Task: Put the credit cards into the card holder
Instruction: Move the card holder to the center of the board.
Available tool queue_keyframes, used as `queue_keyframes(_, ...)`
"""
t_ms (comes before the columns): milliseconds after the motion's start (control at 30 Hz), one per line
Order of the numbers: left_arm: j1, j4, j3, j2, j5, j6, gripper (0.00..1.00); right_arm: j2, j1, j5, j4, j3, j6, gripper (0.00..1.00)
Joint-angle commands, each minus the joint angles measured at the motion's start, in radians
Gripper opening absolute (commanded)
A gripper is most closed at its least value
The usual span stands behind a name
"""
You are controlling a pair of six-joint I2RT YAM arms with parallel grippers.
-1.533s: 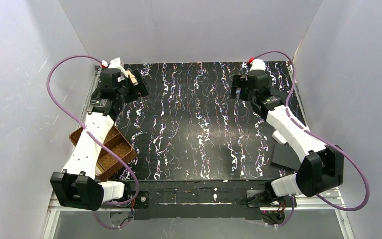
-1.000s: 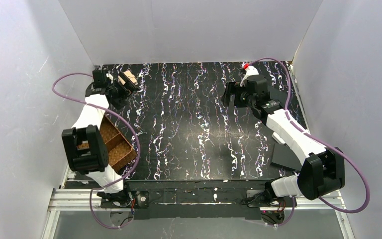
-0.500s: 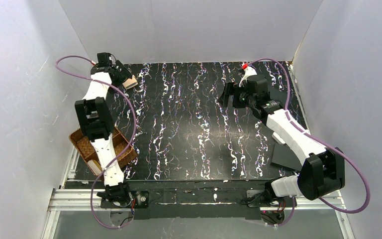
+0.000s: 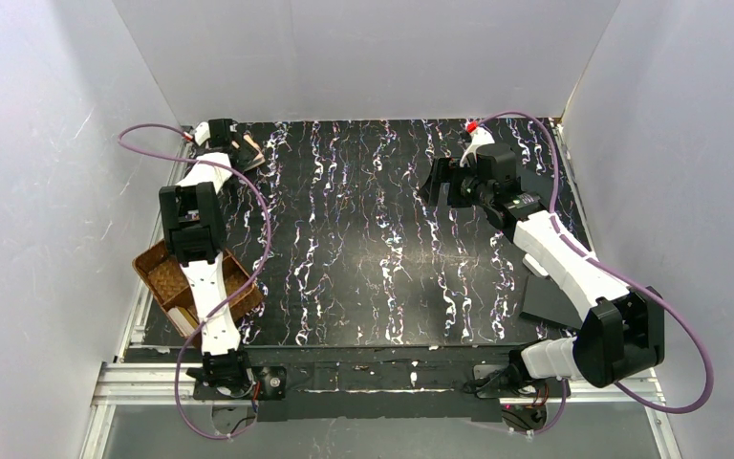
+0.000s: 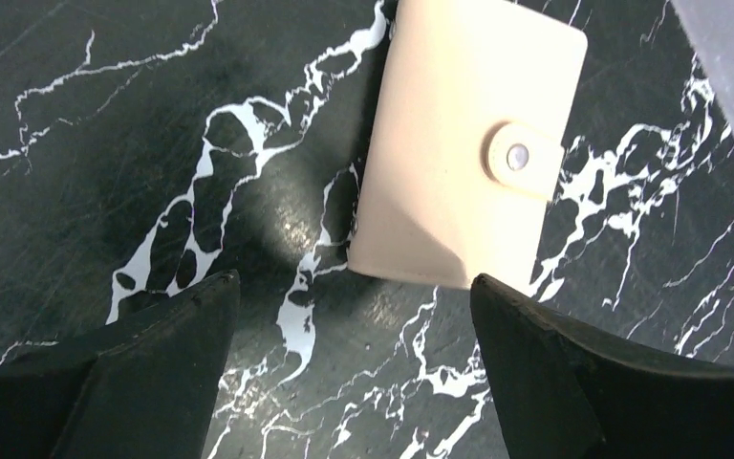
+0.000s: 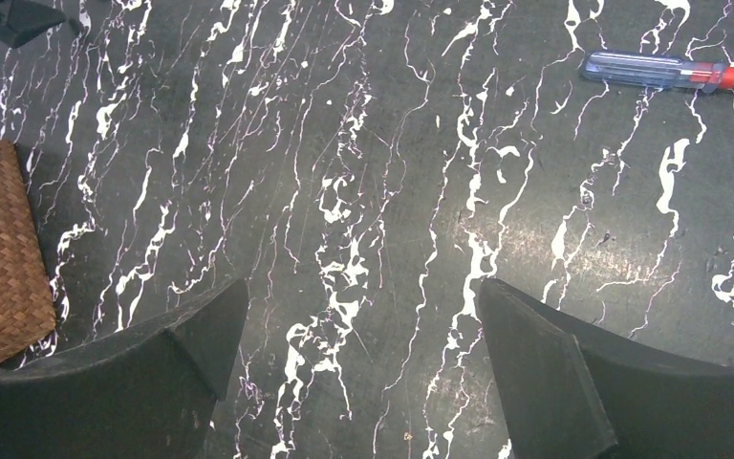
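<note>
We see the closed cream card holder (image 5: 468,143) lying flat at the desk's (image 5: 76,143) far left corner, snap tab up. The left arm stretches far forward; its hand (image 5: 354,289) hovers just over the holder, fingers wide apart, gripping nothing. The right hand (image 6: 363,287) hangs wide open, empty. The left arm partly hides a woven tray (image 4: 153,277).

Top: fixed above and behind the bases, looking down on the whole table (image 4: 382,239). Left wrist: close, facing down at the holder (image 5: 459,143), shared with top. Right wrist: higher, looking down on mid-table, tray (image 6: 0,249) at left edge, shared with top.
</note>
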Motion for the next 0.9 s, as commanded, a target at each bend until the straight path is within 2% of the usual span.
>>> queue_keyframes(0,0.002,0.106,-0.033,-0.027,-0.091,-0.046,0.87,-0.022,-0.001,-0.019,0.016,0.01,0.008,1.0)
queue_keyframes(67,0.002,0.129,-0.065,-0.032,-0.103,-0.087,0.86,-0.023,-0.001,-0.021,0.017,0.009,0.007,1.0)
queue_keyframes(167,0.001,0.257,-0.134,-0.036,-0.068,-0.124,0.85,-0.021,0.0,-0.022,0.014,0.012,0.005,1.0)
queue_keyframes(267,0.002,0.241,-0.094,0.005,-0.041,-0.148,0.82,-0.018,0.0,-0.024,0.006,0.017,0.005,1.0)
queue_keyframes(367,0.002,0.256,-0.095,0.027,0.001,-0.18,0.75,-0.02,0.0,-0.023,0.0,0.02,0.004,1.0)
queue_keyframes(500,0.001,0.274,-0.132,0.025,0.019,-0.23,0.55,-0.025,-0.001,-0.023,-0.003,0.019,0.003,1.0)
queue_keyframes(600,0.0,0.308,-0.139,0.031,0.053,-0.197,0.37,-0.024,0.0,-0.027,-0.001,0.021,0.004,1.0)
queue_keyframes(633,0.001,0.319,-0.135,0.035,0.065,-0.179,0.3,-0.022,-0.001,-0.032,-0.001,0.023,0.004,1.0)
queue_keyframes(667,0.002,0.329,-0.132,0.037,0.082,-0.156,0.17,-0.021,-0.001,-0.036,-0.001,0.025,0.005,1.0)
queue_keyframes(700,0.001,0.334,-0.129,0.038,0.094,-0.138,0.12,-0.019,-0.001,-0.041,-0.001,0.025,0.006,1.0)
queue_keyframes(867,0.0,0.347,-0.141,0.029,0.147,-0.101,0.04,-0.02,-0.001,-0.044,0.0,0.011,0.007,1.0)
